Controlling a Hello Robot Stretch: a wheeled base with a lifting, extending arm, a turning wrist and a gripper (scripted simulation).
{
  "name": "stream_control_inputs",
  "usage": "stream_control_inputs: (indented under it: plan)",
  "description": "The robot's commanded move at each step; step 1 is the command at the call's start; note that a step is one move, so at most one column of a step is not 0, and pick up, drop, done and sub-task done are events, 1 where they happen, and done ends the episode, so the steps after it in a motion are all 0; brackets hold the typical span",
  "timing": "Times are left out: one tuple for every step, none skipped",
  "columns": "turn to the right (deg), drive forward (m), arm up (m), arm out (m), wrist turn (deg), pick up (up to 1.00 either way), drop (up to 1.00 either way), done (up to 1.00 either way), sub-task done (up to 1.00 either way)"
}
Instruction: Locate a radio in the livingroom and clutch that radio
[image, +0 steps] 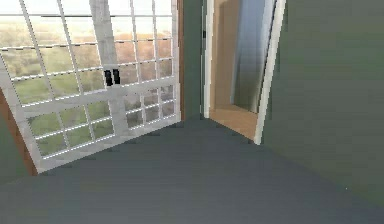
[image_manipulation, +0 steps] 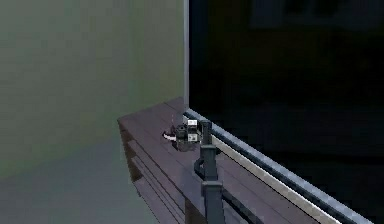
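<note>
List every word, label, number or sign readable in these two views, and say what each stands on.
None: no word, number or sign can be read. The glass doors, the open doorway, the dark screen and the wooden stand bear no print that I can make out.

A low, dark-brown slatted stand (image_manipulation: 145, 130) carries a large black television (image_manipulation: 290, 70), its grey lower edge running along the stand's right side.

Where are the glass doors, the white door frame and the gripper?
glass doors (image: 112, 76): forward view, dark handles at the middle.
white door frame (image: 270, 70): forward view, its right jamb.
gripper (image_manipulation: 176, 133): arm side view, between its fingertips.
</note>
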Motion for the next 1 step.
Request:
stream_control_inputs:
  plan:
    - [0.0,0.00,0.00,0.00,0.0,1.00,0.00,0.00,0.00]
